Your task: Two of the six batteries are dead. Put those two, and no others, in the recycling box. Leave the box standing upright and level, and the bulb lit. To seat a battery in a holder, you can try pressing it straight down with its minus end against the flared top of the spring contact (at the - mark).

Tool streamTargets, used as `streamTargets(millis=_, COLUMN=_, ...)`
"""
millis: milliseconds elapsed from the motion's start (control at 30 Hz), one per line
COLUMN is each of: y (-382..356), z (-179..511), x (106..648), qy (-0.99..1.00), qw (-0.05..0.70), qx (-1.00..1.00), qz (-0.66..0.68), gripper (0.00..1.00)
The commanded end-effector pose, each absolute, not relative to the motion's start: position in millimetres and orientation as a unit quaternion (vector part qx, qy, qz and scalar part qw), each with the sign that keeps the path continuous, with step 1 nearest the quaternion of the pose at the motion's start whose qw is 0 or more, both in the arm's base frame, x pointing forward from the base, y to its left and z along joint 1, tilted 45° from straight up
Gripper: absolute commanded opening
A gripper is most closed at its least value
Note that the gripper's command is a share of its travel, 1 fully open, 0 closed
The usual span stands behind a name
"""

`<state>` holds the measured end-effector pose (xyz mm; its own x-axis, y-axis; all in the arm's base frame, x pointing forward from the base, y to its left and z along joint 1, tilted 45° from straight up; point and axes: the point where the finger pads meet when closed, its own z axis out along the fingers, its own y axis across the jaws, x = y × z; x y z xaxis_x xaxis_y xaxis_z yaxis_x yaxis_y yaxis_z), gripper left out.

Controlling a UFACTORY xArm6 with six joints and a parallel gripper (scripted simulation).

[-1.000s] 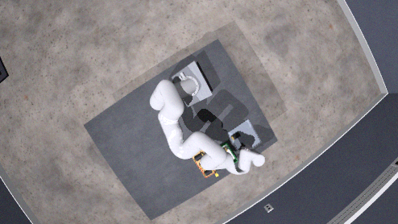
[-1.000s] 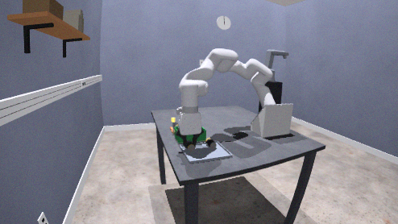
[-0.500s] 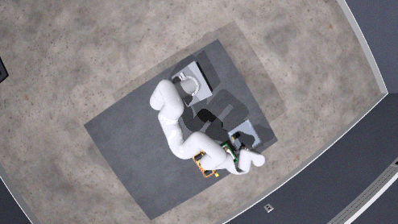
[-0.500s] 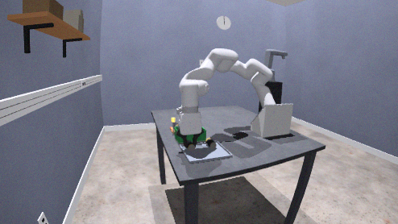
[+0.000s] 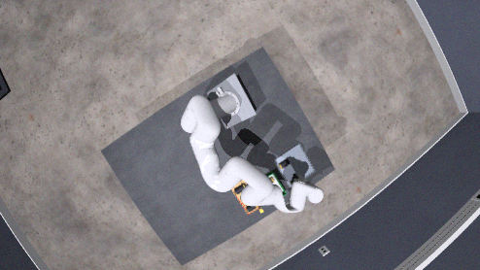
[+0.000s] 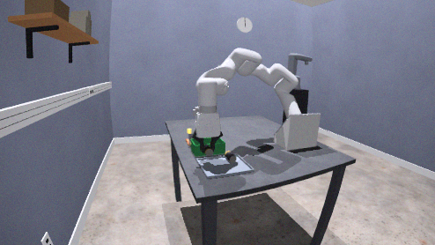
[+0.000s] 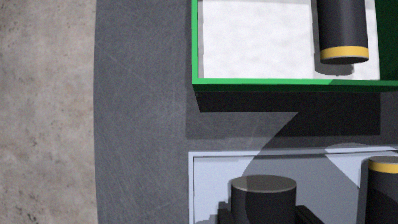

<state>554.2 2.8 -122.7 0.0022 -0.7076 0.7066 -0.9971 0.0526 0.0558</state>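
Note:
My gripper [image 7: 264,216] [image 6: 209,145] is shut on a dark battery [image 7: 263,202] [image 6: 209,151], whose flat grey end shows between the fingers in the wrist view. It is over the pale tray [image 7: 215,152] [image 6: 229,174] [image 5: 300,151], close to the green box; its height above the tray is unclear. Another dark battery [image 7: 384,187] [image 6: 231,157] [image 5: 284,165] with a gold band lies in the tray. The green box [image 7: 250,81] [image 6: 216,149] stands upright, and a gold-banded battery [image 7: 343,27] lies inside it. A yellow bulb [image 5: 261,211] [image 6: 189,130] looks lit beside the orange holder [image 5: 251,211], partly hidden by the arm.
A grey-white stand [image 5: 247,107] [image 6: 304,132] is near the arm's base, across the dark table [image 5: 165,194] [image 6: 260,123]. The table edge runs close beside the box and tray in the wrist view. Arm shadows fall over the tray.

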Motion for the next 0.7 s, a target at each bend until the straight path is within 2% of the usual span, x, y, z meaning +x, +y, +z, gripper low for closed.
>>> streamTargets(millis=0, y=5, z=-120, x=556, qy=-0.663, qw=0.294, qx=0.644, qz=0.246, gripper=0.28)
streamTargets(millis=300, y=60, z=-65, x=562, qy=-0.663, qw=0.294, qx=0.644, qz=0.246, gripper=0.28)
streamTargets(millis=667, y=39, z=-43, x=560, qy=-0.663, qw=0.294, qx=0.644, qz=0.246, gripper=0.28)
